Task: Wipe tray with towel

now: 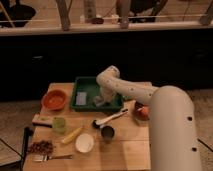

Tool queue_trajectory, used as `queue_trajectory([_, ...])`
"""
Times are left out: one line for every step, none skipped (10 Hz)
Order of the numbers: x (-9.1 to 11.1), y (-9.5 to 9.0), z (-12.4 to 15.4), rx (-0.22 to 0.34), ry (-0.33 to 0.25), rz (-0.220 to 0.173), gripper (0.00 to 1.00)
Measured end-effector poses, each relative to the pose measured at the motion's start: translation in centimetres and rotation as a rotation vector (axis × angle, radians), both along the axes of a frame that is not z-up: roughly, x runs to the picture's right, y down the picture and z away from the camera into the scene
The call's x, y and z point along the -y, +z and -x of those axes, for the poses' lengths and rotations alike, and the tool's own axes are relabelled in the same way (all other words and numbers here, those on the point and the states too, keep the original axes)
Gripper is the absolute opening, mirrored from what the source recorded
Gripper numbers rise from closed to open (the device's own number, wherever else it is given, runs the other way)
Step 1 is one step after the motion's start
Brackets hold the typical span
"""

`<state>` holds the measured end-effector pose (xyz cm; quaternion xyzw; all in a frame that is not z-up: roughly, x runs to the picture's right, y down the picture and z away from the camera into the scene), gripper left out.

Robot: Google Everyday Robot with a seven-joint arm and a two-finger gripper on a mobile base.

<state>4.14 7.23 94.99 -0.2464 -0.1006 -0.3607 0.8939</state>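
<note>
- Here, the shallow dark-green rectangular plastic tray (pixel 79 81) sits at the back of the light wooden surface (pixel 127 150), its long sides running left to right.
- The tray's raised rim is visible along its far and left sides, and its floor looks flat and dull.
- The gripper (pixel 103 96) is down inside the right half of the tray, at the end of the white arm that bends in from the lower right.
- Whether the jaws are apart or together cannot be told.
- A pale, crumpled towel (pixel 98 103) lies on the tray floor directly under the gripper, and seems to touch it.
- A flat pale rectangular piece (pixel 81 98) lies in the left half of the tray, apart from the towel.
- A round orange bowl (pixel 54 99) stands just left of the tray.
- In front of the tray lie a dark-headed utensil with a silvery handle (pixel 111 119) and a small dark metal cup (pixel 107 132).
- Further left are a light-green cup (pixel 60 124), a yellow banana (pixel 72 135) and a round white dish (pixel 84 142).
</note>
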Motion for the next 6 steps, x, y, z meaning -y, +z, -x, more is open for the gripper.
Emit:
queue_trajectory([0.5,0.1,-0.5,-0.014,0.016,-0.007,0.03])
queue_trajectory([1.0,0.3,-0.8,-0.024,0.024,-0.015,0.03])
queue_trajectory([1.7,0.6,-0.8,-0.039,0.036,-0.028,0.03])
queue_trajectory([2.0,0.8,-0.4,-0.036,0.035,-0.032,0.03])
queue_trajectory([2.5,1.0,0.5,-0.026,0.028,-0.037,0.03])
queue_trajectory([2.6,1.1,1.3,-0.013,0.017,-0.038,0.03])
